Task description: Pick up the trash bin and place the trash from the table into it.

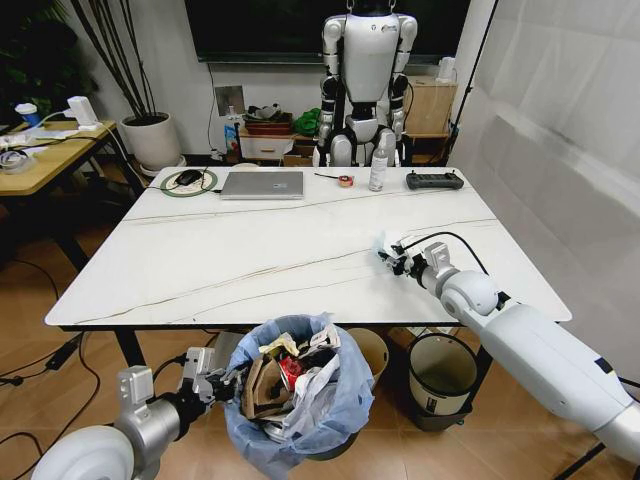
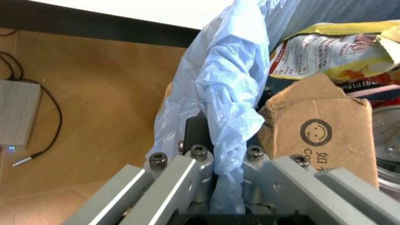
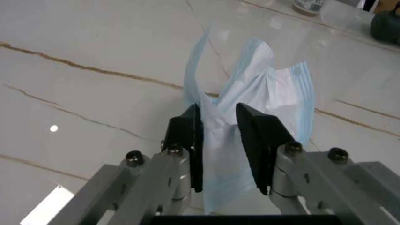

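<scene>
The trash bin, lined with a crinkly light-blue bag, hangs below the table's near edge. My left gripper is shut on its rim and bag; in the left wrist view the left gripper pinches the bag fold. Inside lie torn brown cardboard, a red wrapper and a printed packet. On the white marble table, toward its right side, my right gripper is closing on a light-blue face mask, between the pads of the right gripper.
At the table's far edge sit a silver laptop, a mouse on a green pad, a tape roll, a bottle and a black controller. A cream bucket and a grey-black bin stand under the table.
</scene>
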You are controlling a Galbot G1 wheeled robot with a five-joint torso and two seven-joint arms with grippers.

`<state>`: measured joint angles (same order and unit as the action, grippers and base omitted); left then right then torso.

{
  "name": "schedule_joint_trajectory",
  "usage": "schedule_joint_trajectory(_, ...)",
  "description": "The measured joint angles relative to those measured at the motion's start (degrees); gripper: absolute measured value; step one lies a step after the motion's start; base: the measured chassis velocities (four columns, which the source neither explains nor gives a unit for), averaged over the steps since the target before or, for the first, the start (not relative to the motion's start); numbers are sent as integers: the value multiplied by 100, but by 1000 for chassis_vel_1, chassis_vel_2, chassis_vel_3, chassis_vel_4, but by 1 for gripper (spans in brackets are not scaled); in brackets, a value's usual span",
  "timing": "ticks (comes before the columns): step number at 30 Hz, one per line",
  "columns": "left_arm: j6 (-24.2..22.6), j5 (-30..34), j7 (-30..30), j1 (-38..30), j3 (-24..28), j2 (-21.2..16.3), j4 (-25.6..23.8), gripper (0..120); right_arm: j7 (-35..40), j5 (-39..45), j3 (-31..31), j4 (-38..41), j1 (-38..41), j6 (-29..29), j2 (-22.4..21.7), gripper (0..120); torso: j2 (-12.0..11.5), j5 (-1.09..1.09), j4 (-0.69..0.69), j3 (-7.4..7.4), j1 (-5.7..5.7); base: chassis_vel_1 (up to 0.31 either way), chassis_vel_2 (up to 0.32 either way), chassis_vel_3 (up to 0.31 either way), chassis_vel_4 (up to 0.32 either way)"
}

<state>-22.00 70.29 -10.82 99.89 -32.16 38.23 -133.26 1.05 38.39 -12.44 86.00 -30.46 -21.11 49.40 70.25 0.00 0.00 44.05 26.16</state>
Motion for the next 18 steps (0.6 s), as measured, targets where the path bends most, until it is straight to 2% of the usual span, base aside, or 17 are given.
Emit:
schedule_joint_trajectory(5, 0, -4, 1, -5, 16, 12, 0, 0, -30, -41, -12, 19, -17, 25, -19, 0, 0, 0, 0, 0, 0, 0, 0, 0, 0)
schedule_joint_trajectory(14, 2, -6, 2, -5, 24, 7, -1, 0, -91, -17, 22, 69, -29, 121, -92, 0, 0, 1, 0, 0, 0, 0, 0, 0, 0)
schedule_joint_trajectory(16, 2, -7, -14, 3, 32, 4, -5, 0, -163, 8, 102, 197, -28, 280, -140, 0, 0, 0, -1, 0, 0, 0, 0, 0, 0)
schedule_joint_trajectory(18, 2, -8, -22, 19, 34, -3, -6, 0, -326, 47, 135, 432, -9, 676, -214, 0, 0, 1, -1, 0, 0, 0, 0, 0, 0)
